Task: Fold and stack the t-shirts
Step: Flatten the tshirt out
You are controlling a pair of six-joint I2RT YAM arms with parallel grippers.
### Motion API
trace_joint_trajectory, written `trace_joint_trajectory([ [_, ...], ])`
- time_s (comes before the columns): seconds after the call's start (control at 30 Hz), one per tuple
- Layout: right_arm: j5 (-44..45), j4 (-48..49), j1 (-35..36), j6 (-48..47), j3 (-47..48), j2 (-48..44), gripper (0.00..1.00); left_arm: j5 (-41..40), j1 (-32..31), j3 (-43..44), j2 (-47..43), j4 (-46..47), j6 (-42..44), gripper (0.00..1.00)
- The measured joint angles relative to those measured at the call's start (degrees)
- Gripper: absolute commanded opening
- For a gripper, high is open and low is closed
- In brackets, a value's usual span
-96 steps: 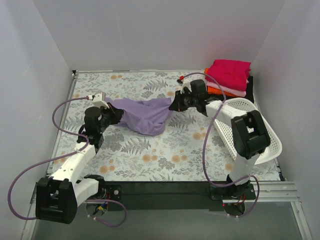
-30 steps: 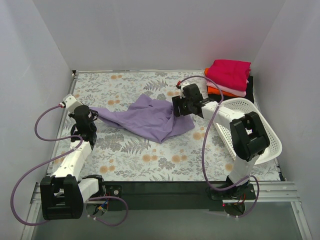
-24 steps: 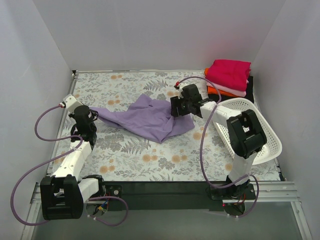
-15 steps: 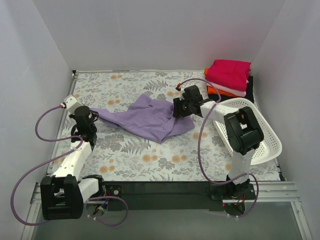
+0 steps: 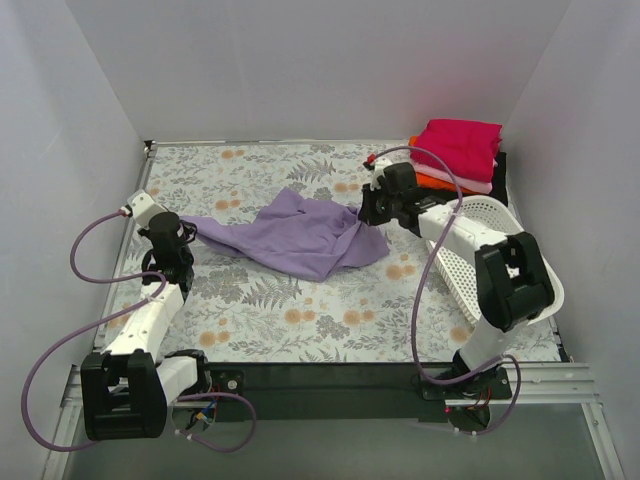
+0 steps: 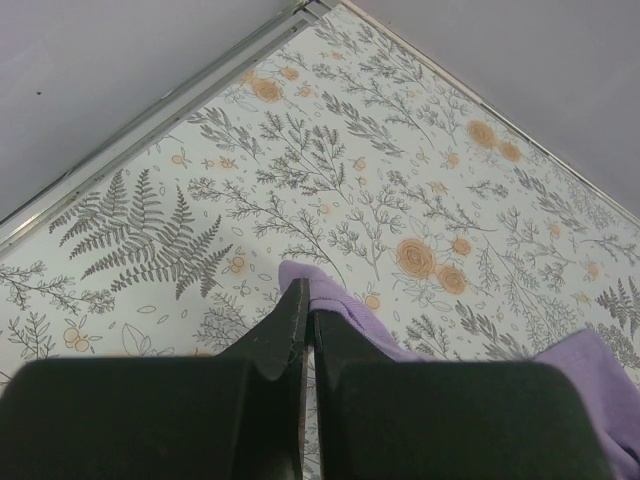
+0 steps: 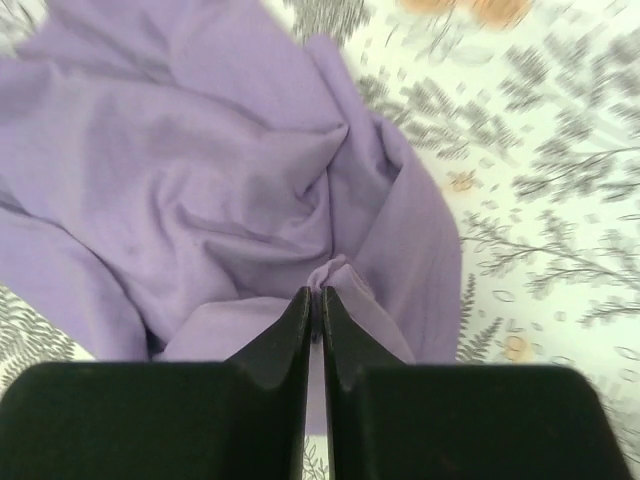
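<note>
The lavender-purple t-shirt (image 5: 300, 232) lies crumpled across the middle of the floral table. My left gripper (image 5: 186, 228) is shut on its left tip (image 6: 322, 288) near the left edge. My right gripper (image 5: 366, 212) is shut on a pinched fold of the shirt (image 7: 335, 272) at its right side. The cloth (image 7: 200, 170) fills most of the right wrist view. A stack of folded shirts stands at the back right: magenta (image 5: 460, 145) on top, pale pink (image 5: 470, 182) and orange (image 5: 436, 183) below, black at the bottom.
A white lattice basket (image 5: 500, 255) lies tilted at the right, under the right arm. Grey walls close in the left, back and right sides. The table's metal rim (image 6: 150, 135) runs close to the left gripper.
The left gripper pulled the shirt's left tip out to the left edge and the shirt spread wider. In the last half second the right gripper moved right and back, drawing the shirt's right side with it.
</note>
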Motion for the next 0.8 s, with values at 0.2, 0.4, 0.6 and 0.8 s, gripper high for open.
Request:
trace_joint_trajectory([
  [0.2, 1.3, 0.1, -3.3, -0.9, 1.4, -8.5, 0.01, -0.8, 0.0, 0.3, 0.7, 1.1, 1.2, 0.00],
  [0.4, 3.1, -2.8, -5.9, -3.0, 13.0, -8.5, 0.01, 4.2, 0.0, 8.7, 6.8, 1.1, 3.7, 0.00],
  [0.6, 6.3, -4.1, -6.0, -5.6, 18.9, -13.6, 0.01, 8.3, 0.0, 19.0, 4.9, 1.0, 6.9, 0.00],
  [0.8, 9.0, -6.3, -6.3, -8.0, 21.0, -21.5, 0.01, 10.8, 0.0, 29.5, 3.2, 0.0, 9.3, 0.00],
])
